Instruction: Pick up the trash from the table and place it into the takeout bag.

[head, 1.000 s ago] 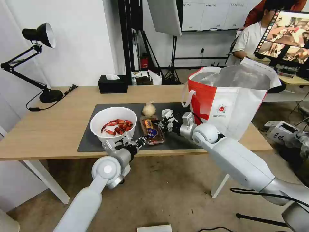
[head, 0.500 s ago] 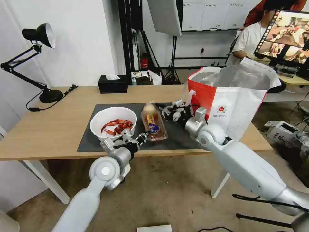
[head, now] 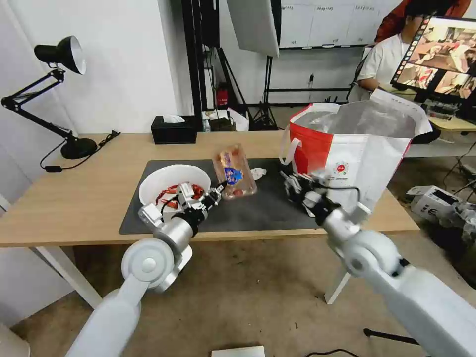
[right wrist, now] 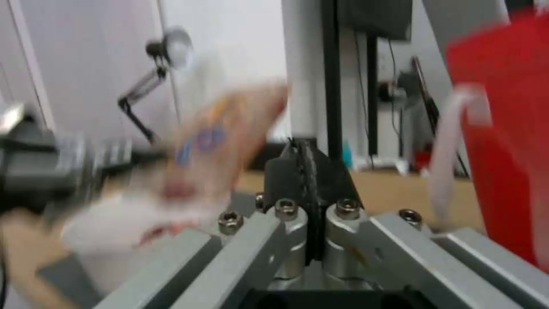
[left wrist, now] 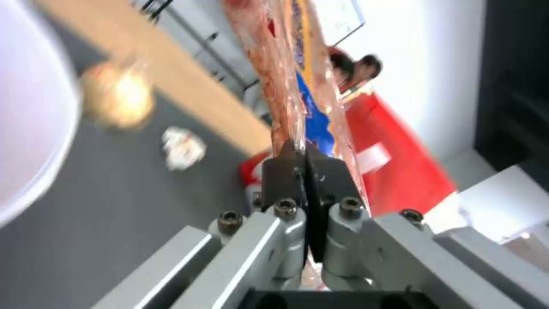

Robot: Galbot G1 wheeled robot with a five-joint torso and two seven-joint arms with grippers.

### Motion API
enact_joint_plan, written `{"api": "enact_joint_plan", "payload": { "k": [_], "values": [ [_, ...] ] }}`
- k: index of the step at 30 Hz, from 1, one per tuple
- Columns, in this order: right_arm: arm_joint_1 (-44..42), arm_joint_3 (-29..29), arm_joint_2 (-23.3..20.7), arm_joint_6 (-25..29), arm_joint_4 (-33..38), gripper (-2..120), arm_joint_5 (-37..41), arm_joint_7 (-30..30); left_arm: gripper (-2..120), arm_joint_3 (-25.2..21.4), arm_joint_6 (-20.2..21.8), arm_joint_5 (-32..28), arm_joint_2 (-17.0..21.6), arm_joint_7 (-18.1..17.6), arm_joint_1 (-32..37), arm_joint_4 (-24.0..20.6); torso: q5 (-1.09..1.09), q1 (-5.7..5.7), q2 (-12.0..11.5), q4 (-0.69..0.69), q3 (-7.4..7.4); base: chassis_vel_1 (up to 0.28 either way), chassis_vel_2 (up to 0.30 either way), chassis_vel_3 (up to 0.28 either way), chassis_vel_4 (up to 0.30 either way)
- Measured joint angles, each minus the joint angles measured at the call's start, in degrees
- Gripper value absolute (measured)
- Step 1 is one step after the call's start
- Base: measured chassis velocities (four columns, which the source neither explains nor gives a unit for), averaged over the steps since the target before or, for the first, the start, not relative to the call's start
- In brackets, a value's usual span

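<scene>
Head view, left gripper [head: 218,189] raised, clamping clear tray [head: 234,172], right gripper [head: 290,184] seemingly closed, empty.

- The left arm [head: 148,260] is showing a smooth white shell with a round silver joint cap.
- The right arm [head: 396,277] is wearing the same white casing, a thin black cable running along its wrist.
- Each wrist mount is showing grey metal brackets, hex-socket screws and dark fingers [left wrist: 286,171].
</scene>
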Motion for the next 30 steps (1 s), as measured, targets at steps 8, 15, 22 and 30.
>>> {"api": "enact_joint_plan", "payload": {
  "k": [8, 15, 22, 30],
  "values": [
    [-20.96, 11.56, 1.99, -0.74, 5.13, 22, -7.17, -2.06, 0, 1.97, -0.61, -0.29, 1.62, 1.72, -6.03, 0.71, 0.00, 0.00, 0.00, 0.01, 0.00, 0.000, 0.000, 0.000, 0.000],
    [-30.74, 15.83, 7.66, -0.19, 6.24, 50, -13.30, -3.62, 0, 8.76, -1.87, 3.05, 3.23, 5.21, -18.09, 5.35, 0.00, 0.01, 0.00, 0.01, 0.01, 0.000, 0.000, 0.000, 0.000],
    [-34.53, 16.73, 12.34, 0.38, 6.04, 95, -18.62, -3.47, 0, 27.17, -3.86, 17.57, -7.06, 6.13, -43.86, 26.44, 0.03, 0.02, -0.01, -0.01, 0.02, 0.000, 0.000, 0.000, 0.000],
    [-36.10, 16.78, 13.54, 0.79, 6.37, 100, -20.25, -3.89, 0, 36.56, -5.23, 31.71, -15.49, 6.16, -52.35, 40.07, 0.03, 0.02, -0.01, -0.01, 0.02, 0.000, 0.000, 0.000, 0.000]
  ]
}}
